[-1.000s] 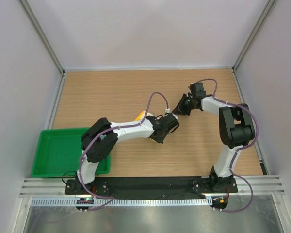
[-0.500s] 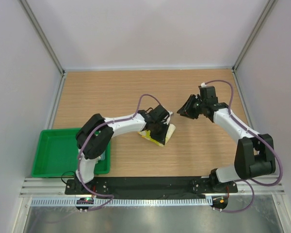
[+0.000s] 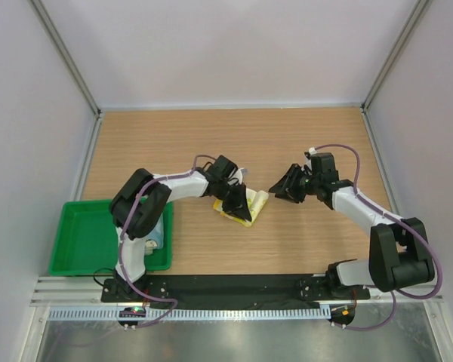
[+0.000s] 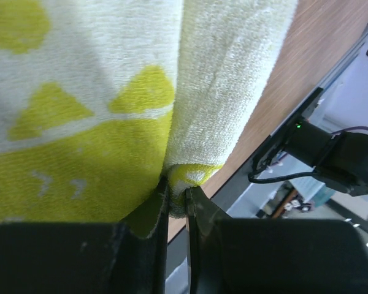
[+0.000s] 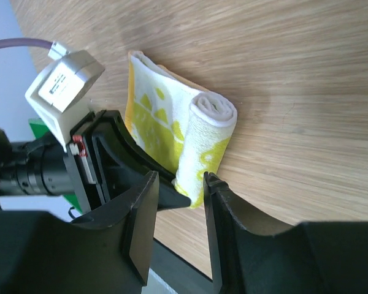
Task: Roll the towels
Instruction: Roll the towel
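Left gripper [image 4: 176, 196]: closed, the two black fingers nipping the end of the rolled part of the soft yellow-and-cream printed terry towel [image 4: 80, 92], with cloth squeezed in the narrow slit between them.
Left gripper, from above [image 3: 238, 204]: low over the towel, resting on its flat part, with the arm reaching in from the left.
Right gripper [image 5: 180, 180]: jaws apart with nothing between them, pointed at the towel from the right and near it, but not touching.
Right gripper, from above [image 3: 275, 187]: just beside the towel's right edge.
Yellow-and-cream towel [image 3: 255, 204]: lies on the table near the middle, between the two grippers; it is partly rolled.
Roll [image 5: 211, 122]: a tight cream cylinder with its spiral end showing, on the side toward the right gripper.
Flat part [image 5: 148, 116]: spreads from the roll toward the left gripper, with the yellow print facing up.
Light-brown wooden tabletop [image 3: 174, 143]: bears the towel.
Shallow green plastic tray [image 3: 79, 226]: at the near left corner, well apart from the towel.
Pale blue cloth [image 3: 154, 238]: a small patch showing in the tray's right end, mostly hidden by the left arm.
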Action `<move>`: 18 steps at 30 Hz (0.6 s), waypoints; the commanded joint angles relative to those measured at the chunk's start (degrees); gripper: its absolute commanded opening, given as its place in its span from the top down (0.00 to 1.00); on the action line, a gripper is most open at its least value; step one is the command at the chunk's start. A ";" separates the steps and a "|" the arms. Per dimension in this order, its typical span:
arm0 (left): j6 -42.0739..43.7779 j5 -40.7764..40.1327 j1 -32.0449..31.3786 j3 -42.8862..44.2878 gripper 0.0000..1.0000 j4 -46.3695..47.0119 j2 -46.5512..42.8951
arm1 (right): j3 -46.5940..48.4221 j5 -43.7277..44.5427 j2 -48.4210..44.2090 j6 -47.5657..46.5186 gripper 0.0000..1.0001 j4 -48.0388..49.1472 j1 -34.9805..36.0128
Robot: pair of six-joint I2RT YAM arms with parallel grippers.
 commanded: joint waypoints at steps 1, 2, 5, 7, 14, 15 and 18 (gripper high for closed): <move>-5.17 6.53 2.79 -2.23 1.00 5.08 -1.87 | -0.39 -2.51 -0.02 0.79 0.57 4.92 0.71; -5.52 6.97 3.32 -2.93 1.00 5.43 -1.70 | -0.48 -2.51 0.24 0.70 0.57 5.10 0.79; -6.58 7.23 4.91 -3.81 1.00 5.44 -1.35 | -0.56 -2.42 1.21 0.53 0.57 5.71 1.93; -6.93 6.97 5.52 -4.08 1.00 4.82 -0.38 | -0.83 -2.42 1.56 0.53 0.57 6.59 3.07; -9.48 4.77 7.90 -5.66 1.00 2.18 2.34 | -2.50 -4.62 4.63 2.81 0.67 15.10 5.80; -9.74 4.77 8.51 -5.84 1.00 2.18 2.69 | -2.58 -4.79 5.33 3.16 0.69 17.21 6.07; -9.83 4.25 9.83 -6.72 1.00 1.83 3.31 | -1.71 -5.59 8.75 4.04 0.69 19.68 6.59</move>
